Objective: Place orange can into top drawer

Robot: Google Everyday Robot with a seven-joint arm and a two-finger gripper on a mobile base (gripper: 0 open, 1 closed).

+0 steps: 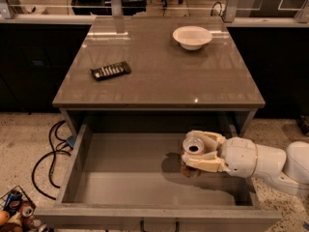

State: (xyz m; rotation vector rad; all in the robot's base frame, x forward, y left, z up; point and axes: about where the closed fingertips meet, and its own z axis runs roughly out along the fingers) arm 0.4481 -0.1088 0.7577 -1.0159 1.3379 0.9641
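- Drawer (120,173) stands open: wide, shallow, with a flat grey bottom. A dark handle (159,224) just shows at the lower edge of its front.
- Gripper (192,150) sits within the drawer's outline, over its right half as seen, nearer the back wall than the front.
- Its two pale fingers (206,164) are pinched on the can (194,146). One finger lies on the can's back-wall side, the other on the side toward the drawer front.
- Can is upright inside the drawer's right half, its silver top and dark open mouth facing up. A strip of orange-brown body shows below the fingers.
- Cannot tell whether the can's base touches the drawer bottom or hangs just above it.
- Dark shadow (171,162) lies on the drawer bottom, just beside the can toward the drawer's middle.
- Arm (260,161), white and rounded, reaches in across the drawer's right wall from outside.
- Table (159,81) carries the drawer; its glossy brown top spreads above and behind the drawer.
- Bowl (192,36), white, sits on the tabletop far behind the drawer, over its right half and well apart from the can.
- Dark slab (110,70), flat and ribbed, lies slantwise on the tabletop behind the drawer's left half.
- Cables (48,153), black, loop on the speckled floor just outside the drawer's left wall.
- Basket (14,209), wire, holds small items on the floor off the drawer's front-left corner and is cut by the frame edge.
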